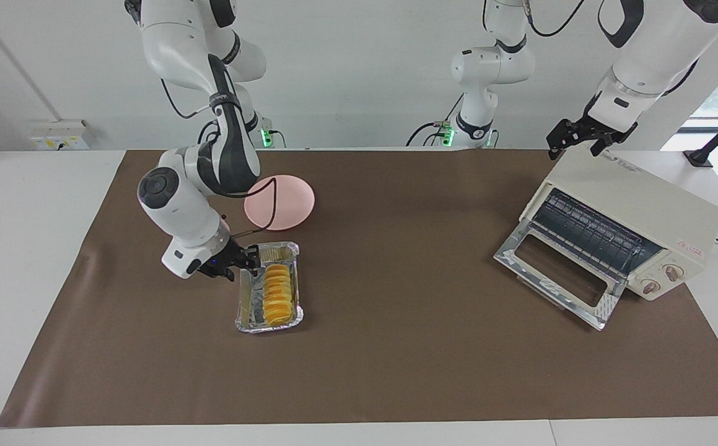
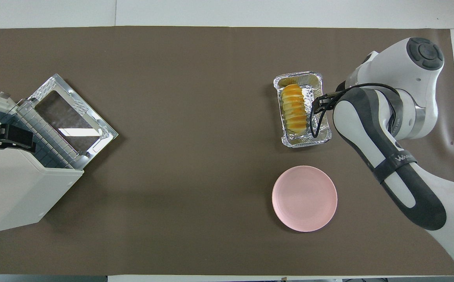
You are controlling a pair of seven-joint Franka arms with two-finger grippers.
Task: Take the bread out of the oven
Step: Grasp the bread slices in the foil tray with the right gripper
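Bread (image 1: 277,293): small golden-yellow loaf, ridged segmented top, lying lengthwise in a crinkled foil tray (image 1: 246,306) toward the right arm's end of the worktop. Oven (image 1: 634,214): cream-white, boxy, two knobs, at the left arm's end; glass door folded down, dark rack bare.

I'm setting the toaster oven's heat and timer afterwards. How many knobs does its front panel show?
2. Both sit on the oven's front panel beside the open door, one knob nearer the robots, the other knob just farther. The overhead view hides them.
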